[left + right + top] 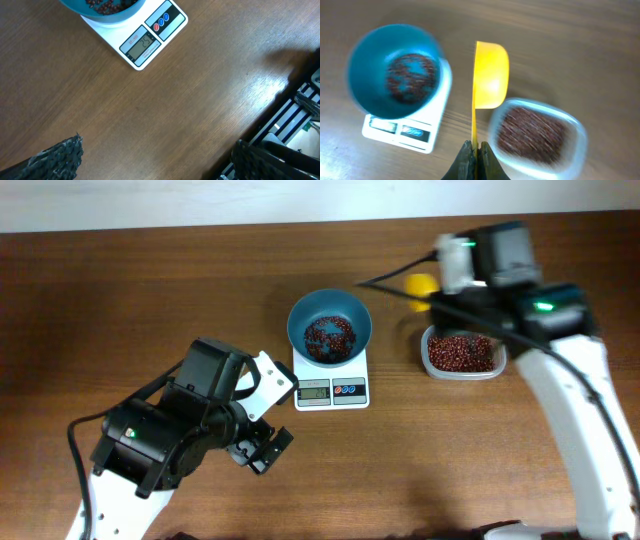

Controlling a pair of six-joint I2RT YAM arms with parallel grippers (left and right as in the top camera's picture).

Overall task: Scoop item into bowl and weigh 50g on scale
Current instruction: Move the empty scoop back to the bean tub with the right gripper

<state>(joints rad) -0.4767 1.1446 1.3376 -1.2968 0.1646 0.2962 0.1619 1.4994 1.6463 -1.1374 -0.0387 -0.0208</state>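
The right gripper (474, 150) clamped the handle of the yellow scoop (491, 75) (apparently empty) beside the clear container (500, 366). Beans (328, 337) lay in the teal bowl (298, 320) on the scale (331, 390). The left gripper (262, 450) stood spread wide nearby.

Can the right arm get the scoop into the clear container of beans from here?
Likely yes. The right tool grips the yellow scoop by its handle, and the scoop hangs just beside the clear container. Its top is open over the beans, with nothing between.
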